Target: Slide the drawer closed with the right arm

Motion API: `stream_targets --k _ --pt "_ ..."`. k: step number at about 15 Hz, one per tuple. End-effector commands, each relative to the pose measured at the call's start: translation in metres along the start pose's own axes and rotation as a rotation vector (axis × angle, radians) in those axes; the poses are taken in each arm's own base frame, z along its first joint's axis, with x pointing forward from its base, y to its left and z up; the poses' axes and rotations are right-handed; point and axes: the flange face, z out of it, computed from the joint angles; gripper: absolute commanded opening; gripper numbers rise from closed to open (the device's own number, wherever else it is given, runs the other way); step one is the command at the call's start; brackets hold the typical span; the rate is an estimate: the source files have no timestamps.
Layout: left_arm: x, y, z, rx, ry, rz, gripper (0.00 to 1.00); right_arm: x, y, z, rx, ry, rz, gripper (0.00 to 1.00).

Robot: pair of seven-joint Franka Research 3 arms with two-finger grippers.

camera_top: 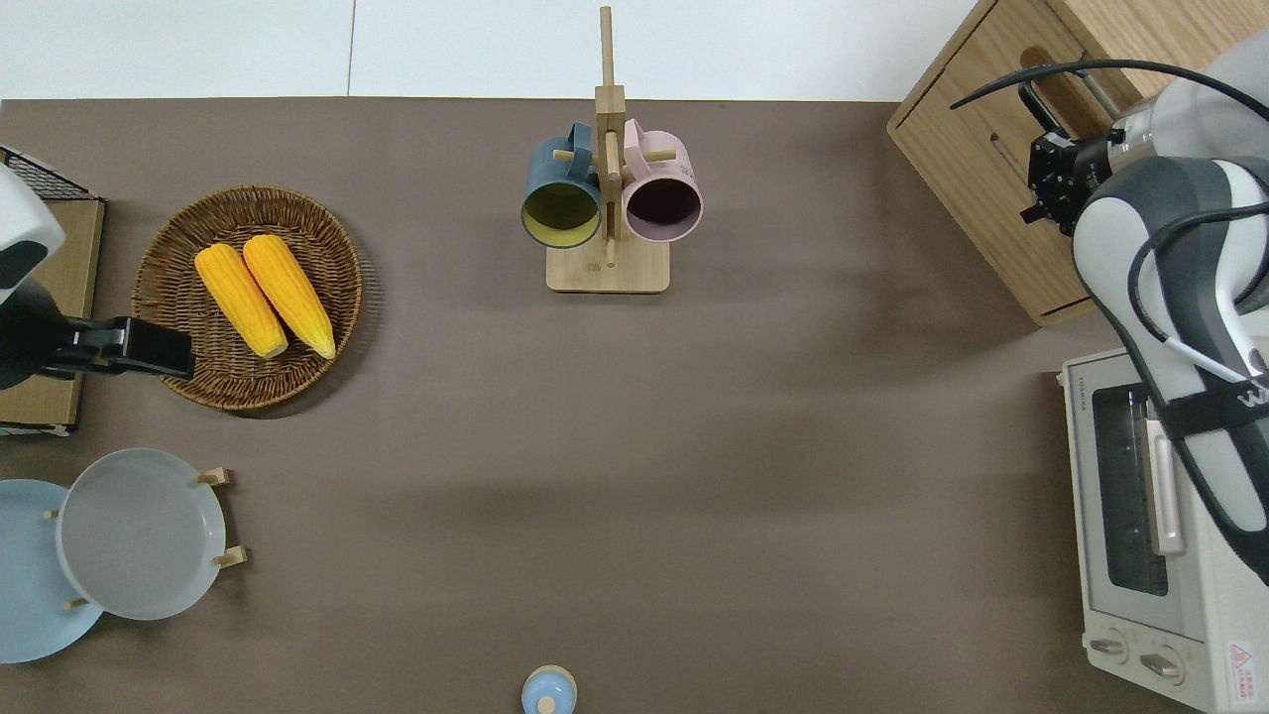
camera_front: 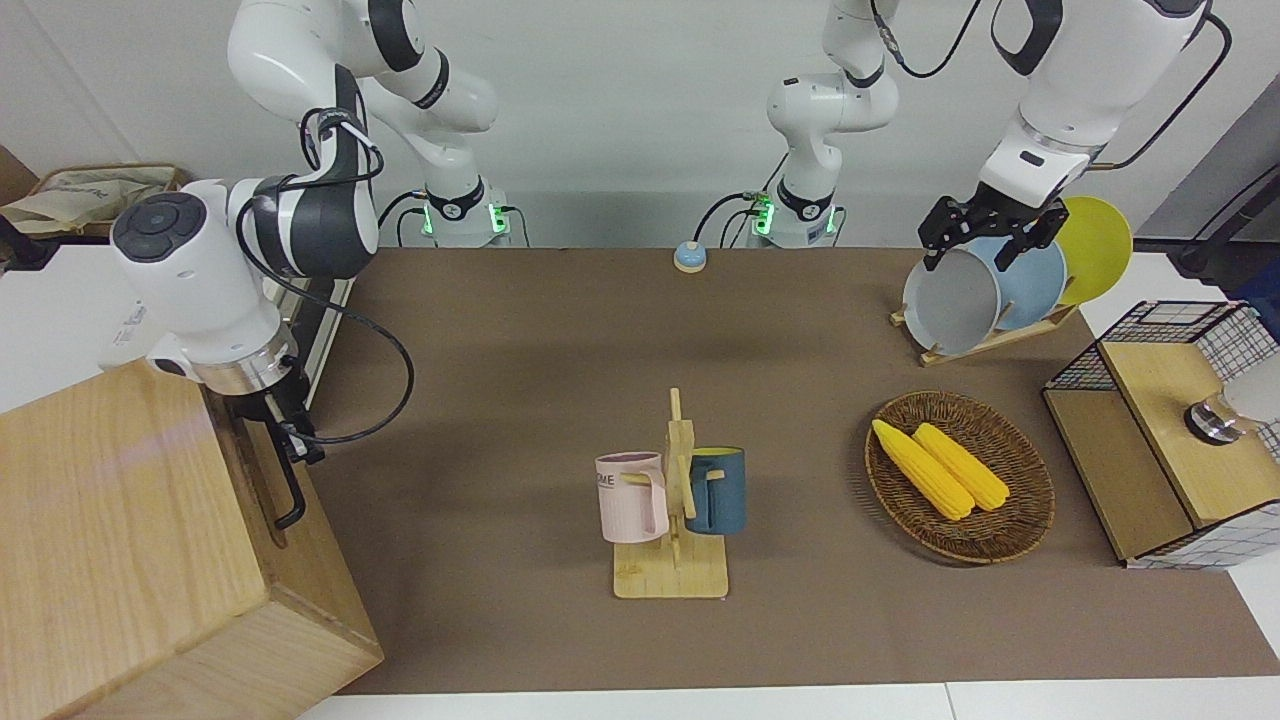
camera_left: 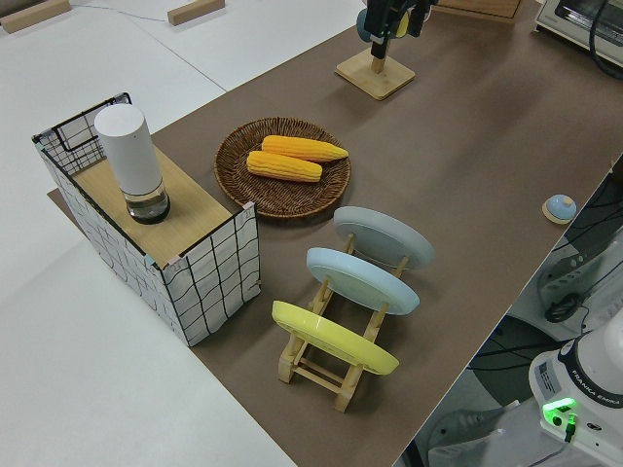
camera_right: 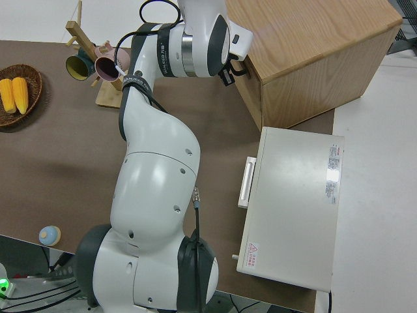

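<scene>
The pale-wood drawer (camera_front: 258,468) sits pushed in, its front flush with the front of the large wooden cabinet (camera_front: 120,530). Its black bar handle (camera_front: 290,492) stands out from the front. My right gripper (camera_front: 290,435) is at the handle's end nearer the robots, against the drawer front. In the overhead view the gripper (camera_top: 1041,186) touches the drawer front (camera_top: 996,129) beside the handle (camera_top: 1039,94). The right side view shows the gripper (camera_right: 229,75) at the cabinet's (camera_right: 313,52) front edge. My left arm is parked, its gripper (camera_front: 985,240) open.
A white oven (camera_top: 1140,526) stands beside the cabinet, nearer the robots. A wooden mug rack (camera_front: 672,520) with two mugs stands mid-table. A wicker basket (camera_front: 1020,500) with corn, a plate rack (camera_front: 1000,290) and a wire-mesh box (camera_front: 1170,430) lie toward the left arm's end, and a small blue bell midway along the robots' edge of the table.
</scene>
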Motion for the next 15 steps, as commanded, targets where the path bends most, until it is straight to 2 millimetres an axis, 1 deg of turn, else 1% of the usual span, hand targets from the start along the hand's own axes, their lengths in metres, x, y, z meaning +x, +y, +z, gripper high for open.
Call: stream_targets --k 1,5,8,11,13,14,15 --pt "0.001 -0.001 -0.004 0.016 -0.005 0.011 0.99 0.042 0.013 0.008 0.026 0.021 0.009 0.000" --pt "0.001 -0.001 -0.004 0.016 -0.005 0.011 0.99 0.045 0.013 0.004 0.033 0.026 0.013 0.000" --pt "0.001 -0.001 -0.004 0.016 -0.005 0.011 0.99 0.049 0.018 0.003 0.030 0.019 0.023 0.000" --pt "0.002 -0.001 -0.003 0.016 -0.008 0.011 0.99 0.047 0.017 0.000 0.037 0.017 0.020 0.000" --pt "0.001 -0.001 -0.004 0.016 -0.005 0.011 0.99 0.034 0.009 -0.003 0.036 0.013 0.001 0.000" --pt "0.001 -0.001 -0.003 0.016 -0.007 0.011 0.99 0.023 0.002 -0.003 0.039 0.004 -0.019 0.000" --pt "0.001 -0.001 -0.004 0.016 -0.005 0.011 0.99 0.010 -0.006 -0.007 0.045 -0.006 -0.043 0.000"
